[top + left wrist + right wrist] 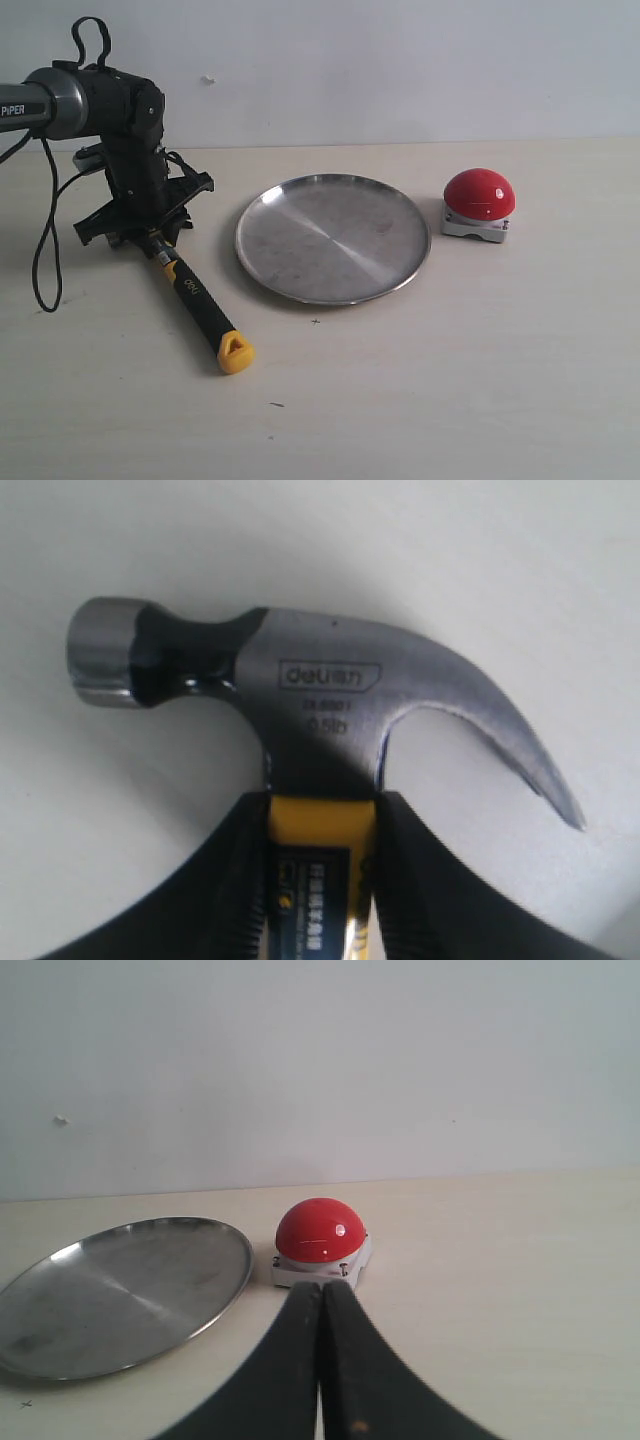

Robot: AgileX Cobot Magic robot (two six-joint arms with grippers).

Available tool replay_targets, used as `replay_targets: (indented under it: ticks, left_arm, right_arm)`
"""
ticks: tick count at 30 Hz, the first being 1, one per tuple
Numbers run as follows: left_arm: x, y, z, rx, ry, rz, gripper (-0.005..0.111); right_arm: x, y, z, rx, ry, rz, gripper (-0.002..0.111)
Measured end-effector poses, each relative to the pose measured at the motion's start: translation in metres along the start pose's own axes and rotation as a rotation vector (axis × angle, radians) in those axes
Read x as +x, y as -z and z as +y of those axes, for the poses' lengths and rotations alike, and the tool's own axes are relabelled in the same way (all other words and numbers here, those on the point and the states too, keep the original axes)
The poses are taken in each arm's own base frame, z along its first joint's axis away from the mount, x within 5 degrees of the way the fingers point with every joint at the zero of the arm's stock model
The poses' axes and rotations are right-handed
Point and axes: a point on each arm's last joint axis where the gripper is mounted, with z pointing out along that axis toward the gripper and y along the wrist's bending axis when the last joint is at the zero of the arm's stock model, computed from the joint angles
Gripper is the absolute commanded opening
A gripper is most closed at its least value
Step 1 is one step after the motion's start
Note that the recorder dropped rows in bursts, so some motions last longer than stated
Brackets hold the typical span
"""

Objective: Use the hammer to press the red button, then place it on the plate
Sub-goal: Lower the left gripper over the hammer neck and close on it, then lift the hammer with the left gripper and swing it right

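The hammer (195, 300) lies flat at the left of the table, its yellow end pointing toward the front. My left gripper (150, 237) comes down over the handle just behind the head. In the left wrist view the dark metal head (300, 680) fills the frame, and the left gripper (322, 805) is shut on the yellow neck with a black finger (235, 880) pressed to each side. The silver plate (333, 237) sits mid-table, holding nothing. The red button (479, 195) stands to its right. My right gripper (321, 1288) is shut and empty, high above the table, well back from the button (320, 1230) and the plate (120, 1290).
A black cable (45, 250) loops down from the left arm onto the table at the far left. A plain white wall (400, 60) rises behind the table's back edge. The right arm does not show in the exterior view.
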Motion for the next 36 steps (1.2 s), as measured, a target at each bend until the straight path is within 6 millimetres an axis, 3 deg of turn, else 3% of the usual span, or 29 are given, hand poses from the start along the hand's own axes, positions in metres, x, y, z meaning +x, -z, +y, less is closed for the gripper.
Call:
replay_targets:
  ticks: [28, 36]
  left_arm:
    - [0.0, 0.0, 0.0, 0.0, -0.005, 0.0, 0.0]
    - [0.0003, 0.0, 0.0009, -0.009, -0.179, 0.004, 0.0]
  right_arm:
    - [0.0, 0.0, 0.0, 0.0, 0.0, 0.0, 0.0]
    - [0.0, 0.0, 0.0, 0.0, 0.0, 0.0, 0.0]
